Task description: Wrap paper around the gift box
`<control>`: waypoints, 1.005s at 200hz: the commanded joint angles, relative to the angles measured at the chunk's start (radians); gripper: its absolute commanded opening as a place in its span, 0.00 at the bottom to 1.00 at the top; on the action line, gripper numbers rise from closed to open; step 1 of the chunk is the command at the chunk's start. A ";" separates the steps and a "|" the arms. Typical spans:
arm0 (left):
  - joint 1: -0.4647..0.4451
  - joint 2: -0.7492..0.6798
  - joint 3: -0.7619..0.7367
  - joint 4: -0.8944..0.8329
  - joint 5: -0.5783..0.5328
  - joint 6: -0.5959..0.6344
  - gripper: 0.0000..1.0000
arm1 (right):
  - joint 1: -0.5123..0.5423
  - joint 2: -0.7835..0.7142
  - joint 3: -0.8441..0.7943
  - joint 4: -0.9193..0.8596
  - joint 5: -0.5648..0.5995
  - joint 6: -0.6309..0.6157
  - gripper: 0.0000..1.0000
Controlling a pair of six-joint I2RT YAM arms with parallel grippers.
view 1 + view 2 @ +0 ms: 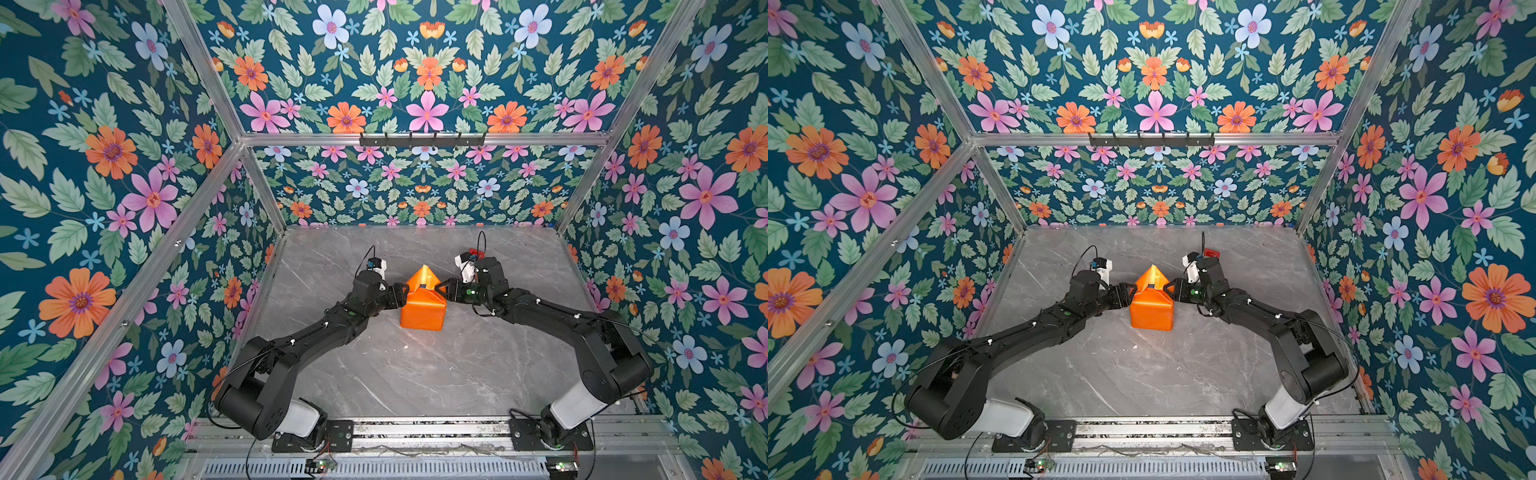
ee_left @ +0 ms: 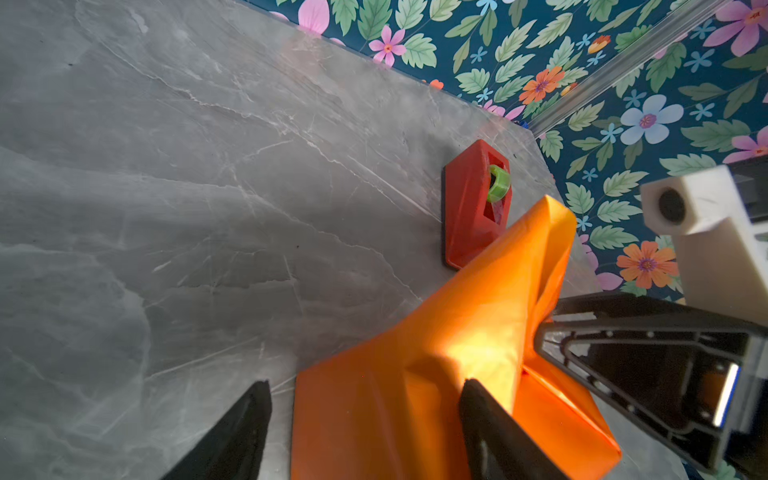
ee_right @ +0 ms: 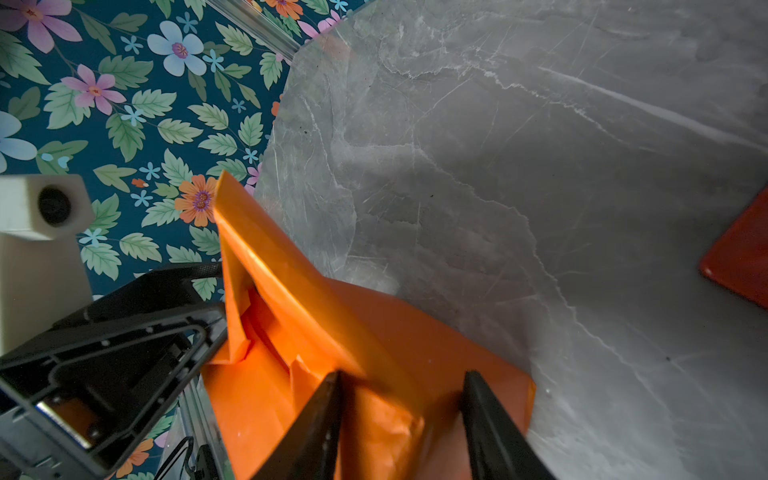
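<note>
Orange paper is tenting over the hidden gift box on the counter, left end effector gaping open, right end effector perhaps gripping, I cannot tell; uneven squeezing is risking the loose peak springing apart or tearing.

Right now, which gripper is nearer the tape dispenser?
The right gripper: the red tape dispenser lies just behind its wrist, while the left gripper works on the opposite side of the paper.

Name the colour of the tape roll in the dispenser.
The roll is light green; clearest in the left wrist view.
</note>
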 commanded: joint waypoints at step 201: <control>0.003 0.091 -0.054 0.143 0.026 0.133 0.79 | -0.002 0.067 0.139 -0.195 -0.075 -0.311 0.63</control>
